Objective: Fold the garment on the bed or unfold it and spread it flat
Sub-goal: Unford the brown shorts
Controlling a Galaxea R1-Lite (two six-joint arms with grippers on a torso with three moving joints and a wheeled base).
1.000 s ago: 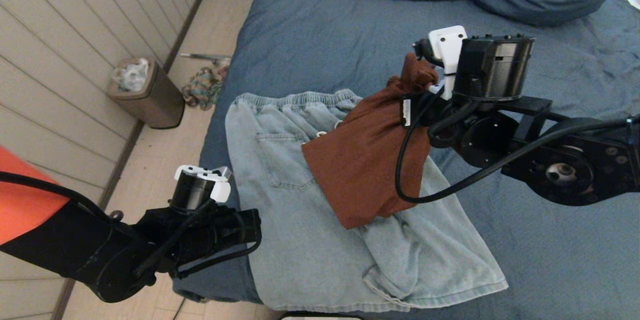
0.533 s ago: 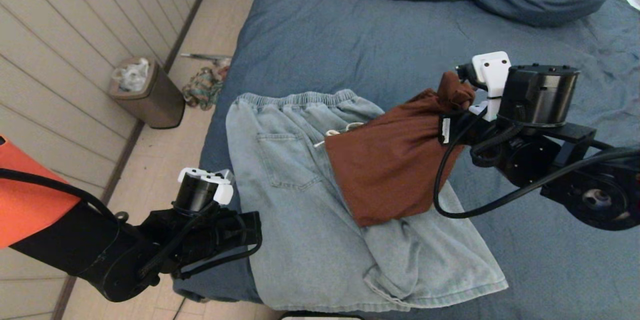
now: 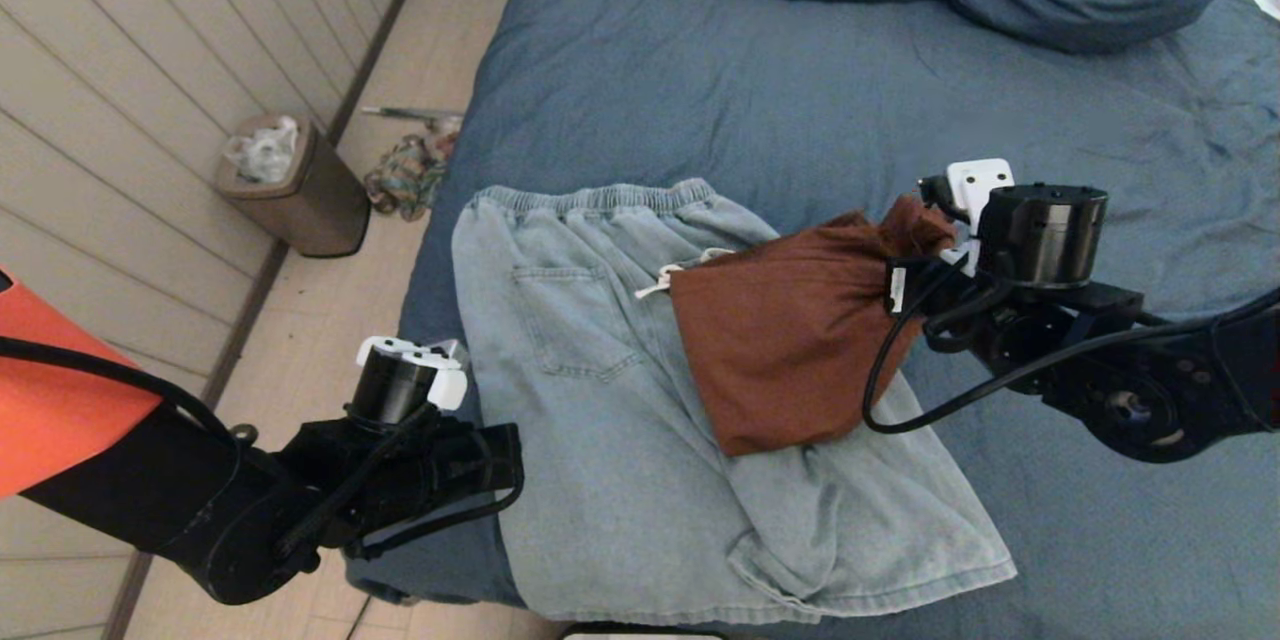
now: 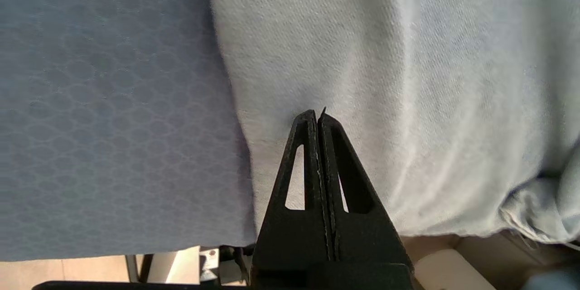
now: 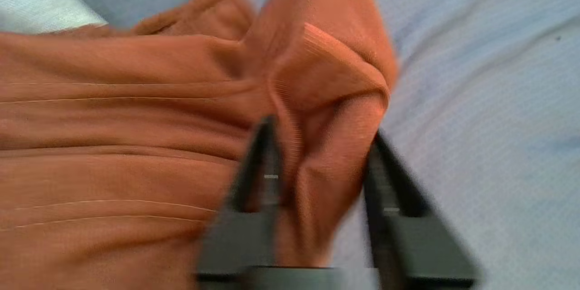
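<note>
Slate-blue bed [image 3: 700,90] filling most of the room, bin [image 3: 300,185] on the floor at far left, left gripper [image 4: 319,115] with fingers pressed together over the near-left edge of the light denim shorts [image 3: 600,440], rust-brown garment [image 3: 790,340] lying partly on the shorts, its bunched end between the parted fingers of the right gripper [image 5: 324,136], whether they grip it is unclear.

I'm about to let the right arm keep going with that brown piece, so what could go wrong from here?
1. The right gripper pinches only a bunched corner of the brown garment; the fabric could slip out.
2. Most of it drapes over the denim shorts, near their white drawstring, so pulling may drag or rumple them.
3. The shorts' lower edge lies at the edge of the bed, beside the left gripper, closed and idle; a tug might slide them off.
</note>
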